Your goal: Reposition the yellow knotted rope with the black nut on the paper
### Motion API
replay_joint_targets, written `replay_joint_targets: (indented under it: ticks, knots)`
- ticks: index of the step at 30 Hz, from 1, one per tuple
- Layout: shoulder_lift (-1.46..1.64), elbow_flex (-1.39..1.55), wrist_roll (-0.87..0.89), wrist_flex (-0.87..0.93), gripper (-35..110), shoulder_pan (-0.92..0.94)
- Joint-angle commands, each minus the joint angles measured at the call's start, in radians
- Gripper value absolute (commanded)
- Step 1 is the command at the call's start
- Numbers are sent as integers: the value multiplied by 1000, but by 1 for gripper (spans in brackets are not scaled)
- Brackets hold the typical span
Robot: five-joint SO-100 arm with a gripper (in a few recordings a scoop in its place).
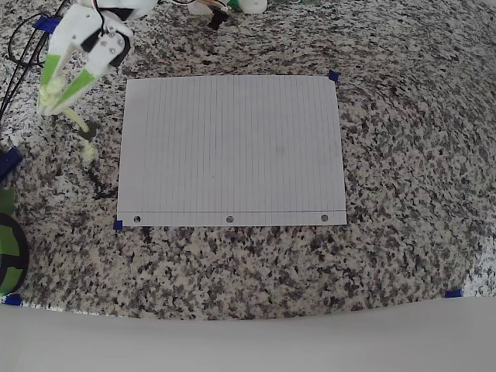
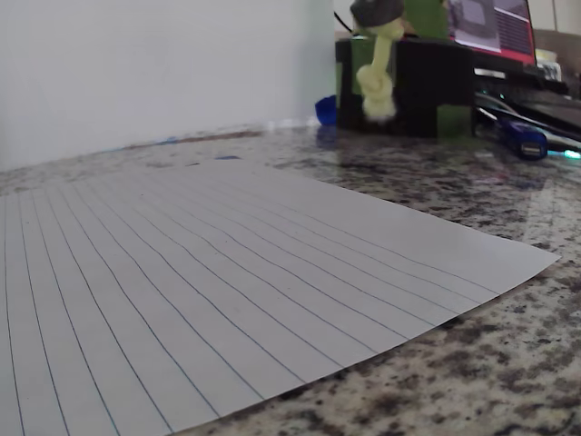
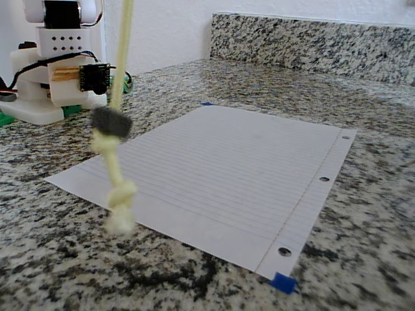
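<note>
Overhead view — your gripper (image 1: pixel 53 97) left of the paper (image 1: pixel 231 147), fingers pinched on the yellow knotted rope (image 1: pixel 77 122), wrist view — rope hanging vertical with the black nut (image 2: pixel 375 11) on it, fixed view — rope upright, frayed end down, off the paper's edge.

Bright, even, diffuse light fills all three views. The paper (image 1: pixel 230 147) reads near-white overhead without harsh glare, and shadows stay faint. In the fixed view the rope (image 3: pixel 115 170) and nut (image 3: pixel 110 122) hang close to the lens, soft and blurred. The wrist view blurs the counter (image 2: pixel 508 381) nearest the lens.
</note>
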Motion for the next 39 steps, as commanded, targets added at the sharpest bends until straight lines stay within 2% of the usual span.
replay_joint_targets:
  ticks: [1, 10, 13, 26, 32, 39]
  knots:
    - [0, -8, 141, -5, 0, 11]
    - [115, 110, 275, 23, 0, 2]
    - [196, 178, 362, 95, 0, -15]
    - [460, 267, 439, 393, 0, -337]
    - [525, 370, 532, 414, 0, -417]
    - [598, 476, 538, 434, 0, -512]
